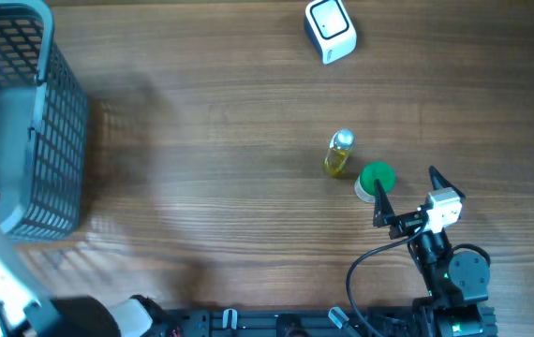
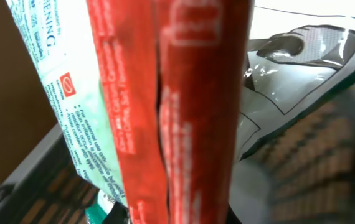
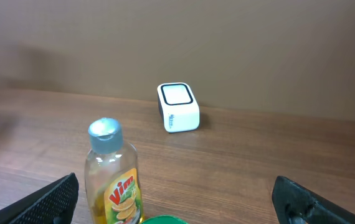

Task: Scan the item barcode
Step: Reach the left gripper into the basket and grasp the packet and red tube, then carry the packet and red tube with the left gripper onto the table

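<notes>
**Left gripper.** The left gripper is closed down tight on the red foil packet with white print, the item to be scanned. In the left wrist view the packet stands upright, fills the middle of the frame and runs down to the lower edge. Dark shapes sit on either side of it there. The contact surfaces themselves are hidden behind the packet.

**Item location.** The red foil packet is being lifted out of the grey plastic mesh basket, which stands at the left edge of the wooden table. Behind it on the left lies a pale green and white printed packet. On the right lies a white and grey glossy pouch. Basket mesh shows below both.

**Right gripper.** The right gripper is spread wide and holds nothing. It hovers well above the table on the right side. In the right wrist view its two black fingers appear at the bottom corners of the frame.

**Other objects.**
- The white box-shaped barcode scanner with a dark-framed window stands at the far side of the table, well apart from the basket.
- A clear bottle of yellow liquid with a silver cap stands just ahead of the right gripper.
- A round green-lidded container sits just beside the bottle, next to one of the right gripper's fingers.
</notes>
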Robot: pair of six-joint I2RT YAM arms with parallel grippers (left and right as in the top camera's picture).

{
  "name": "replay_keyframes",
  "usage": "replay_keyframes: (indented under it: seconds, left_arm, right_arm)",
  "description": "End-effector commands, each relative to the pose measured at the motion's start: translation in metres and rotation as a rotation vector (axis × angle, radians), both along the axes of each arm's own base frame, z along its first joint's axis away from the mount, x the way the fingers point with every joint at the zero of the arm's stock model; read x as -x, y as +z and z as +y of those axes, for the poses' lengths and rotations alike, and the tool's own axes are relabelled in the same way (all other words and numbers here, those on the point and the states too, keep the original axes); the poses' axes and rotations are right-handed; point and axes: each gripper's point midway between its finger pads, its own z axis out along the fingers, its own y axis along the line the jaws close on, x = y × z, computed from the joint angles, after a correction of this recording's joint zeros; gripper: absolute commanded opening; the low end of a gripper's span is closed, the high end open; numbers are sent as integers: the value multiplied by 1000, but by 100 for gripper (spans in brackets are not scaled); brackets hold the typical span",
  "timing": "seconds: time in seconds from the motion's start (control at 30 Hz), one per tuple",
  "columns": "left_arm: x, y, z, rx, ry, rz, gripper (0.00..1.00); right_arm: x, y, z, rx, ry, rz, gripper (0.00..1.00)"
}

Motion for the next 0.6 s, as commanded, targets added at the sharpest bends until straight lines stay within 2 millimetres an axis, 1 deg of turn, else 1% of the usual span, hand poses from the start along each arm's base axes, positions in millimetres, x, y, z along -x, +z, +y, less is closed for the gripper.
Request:
replay_keyframes:
  seconds: [0.0,0.03,0.1,0.13,0.17,0.23,0.3,0.33,0.43,0.47,0.57]
  left_arm:
    - [-8,61,-74,-52,-149,-132,4]
    - [-9,68,-92,-53,-187,-147,4]
    - [-8,76,-118,-31,-228,-174,4]
    - [-7,80,-136,-4,-257,-190,4]
    - [-6,82,-152,26,-283,-200,4]
    - [-3,76,-188,96,-345,-185,4]
    - [0,59,-225,167,-415,-118,4]
    - [0,50,-236,194,-436,-84,4]
    - [1,9,-285,251,-549,88,4]
    - [1,-2,-296,270,-568,131,4]
    - [-2,-49,-333,364,-580,282,4]
  right_arm:
    - [0,0,-1,11,-5,-6,100]
    - [0,0,-1,11,-5,-6,100]
    - [0,0,-1,11,-5,-6,100]
    - [0,0,-1,12,-5,-6,100]
    - [0,0,-1,12,-5,-6,100]
    - [-1,0,-1,12,-5,-3,100]
    - [-1,-1,-1,11,-5,-1,100]
    - [-1,-1,-1,12,-5,-1,100]
    - [-1,-1,-1,12,-5,-1,100]
    - [-1,-1,-1,12,-5,-1,100]
    - [-1,-1,-1,12,-5,-1,100]
